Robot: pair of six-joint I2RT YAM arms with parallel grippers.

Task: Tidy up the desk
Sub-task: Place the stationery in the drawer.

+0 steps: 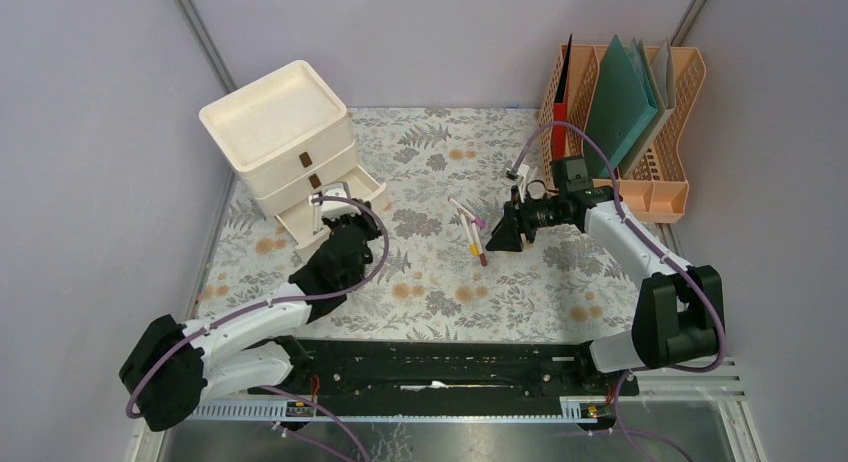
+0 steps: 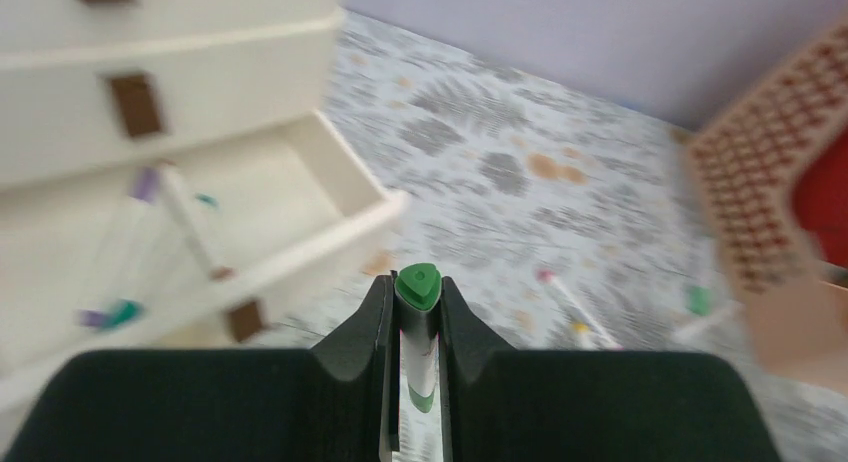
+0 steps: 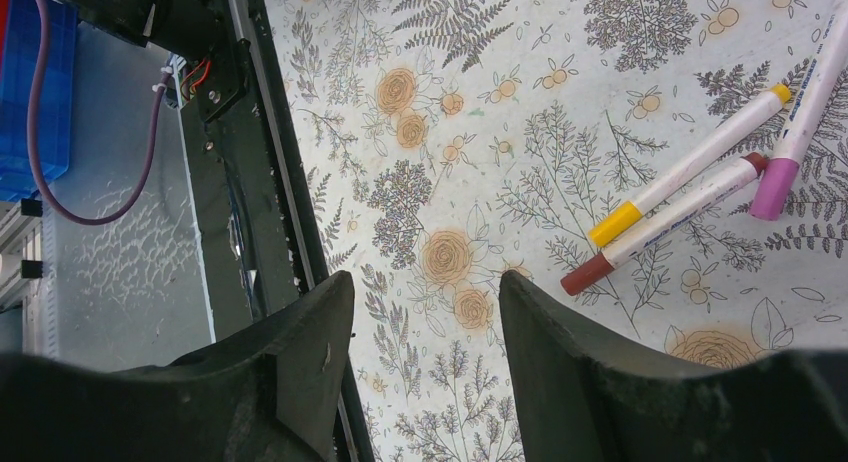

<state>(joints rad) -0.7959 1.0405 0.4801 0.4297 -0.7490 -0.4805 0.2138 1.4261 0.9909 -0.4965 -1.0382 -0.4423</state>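
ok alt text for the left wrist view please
The left gripper clamps a white marker with a green cap, facing the open bottom drawer of a cream drawer unit holding more markers. The fern-printed grey desk cloth blurs beyond.

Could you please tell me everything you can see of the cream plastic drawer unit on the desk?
The cream plastic drawer unit stands upright at the far-left corner of the fern-printed desk. Its top is a shallow empty tray, and below it are drawers with brown handles. The bottom drawer is pulled open and holds a few white markers with coloured caps.
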